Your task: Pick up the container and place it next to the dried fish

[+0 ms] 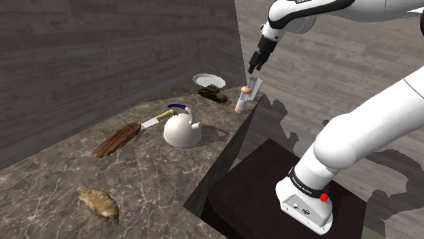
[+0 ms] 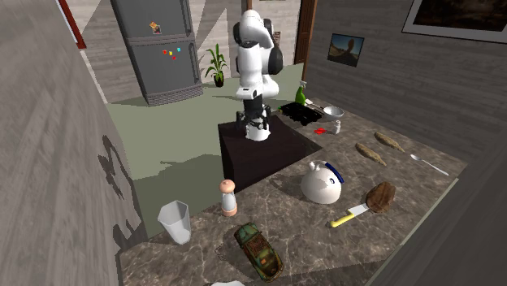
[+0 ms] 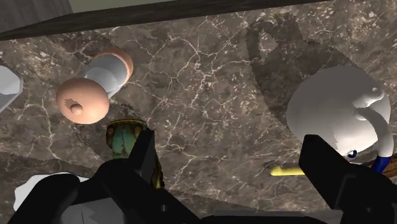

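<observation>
The container is a plain white tumbler (image 1: 255, 88) standing upright at the counter's edge beside a peach-topped shaker (image 1: 242, 100); it also stands near the front edge in the second exterior view (image 2: 175, 221). My black gripper (image 1: 255, 63) hangs open in the air well away from it, holding nothing. In the wrist view the gripper (image 3: 232, 159) has its fingers (image 3: 143, 153) wide apart over bare marble, and the tumbler's rim (image 3: 6, 89) lies off beyond the shaker (image 3: 95, 89). The dried fish (image 1: 98, 201) lies far away at the counter's near end, also seen past the kettle (image 2: 370, 153).
A white kettle (image 1: 182, 129), a yellow-handled knife (image 1: 157, 120) and a brown brush (image 1: 117, 140) lie between tumbler and fish. A toy car (image 1: 212, 94) and a white plate (image 1: 207, 79) sit by the wall. The dark stand (image 1: 272, 183) adjoins the counter edge.
</observation>
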{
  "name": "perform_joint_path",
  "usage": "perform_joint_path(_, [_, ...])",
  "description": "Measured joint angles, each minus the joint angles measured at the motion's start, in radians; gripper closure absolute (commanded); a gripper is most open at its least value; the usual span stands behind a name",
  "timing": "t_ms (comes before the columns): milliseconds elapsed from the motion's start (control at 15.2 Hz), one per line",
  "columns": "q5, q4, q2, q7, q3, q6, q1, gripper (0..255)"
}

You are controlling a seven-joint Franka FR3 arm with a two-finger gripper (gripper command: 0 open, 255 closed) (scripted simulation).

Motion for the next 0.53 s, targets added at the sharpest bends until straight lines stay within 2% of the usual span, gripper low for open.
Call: perform_joint_path(528, [0.112,0.147,0.304,-0.219,-0.106,0.1,-0.002,0])
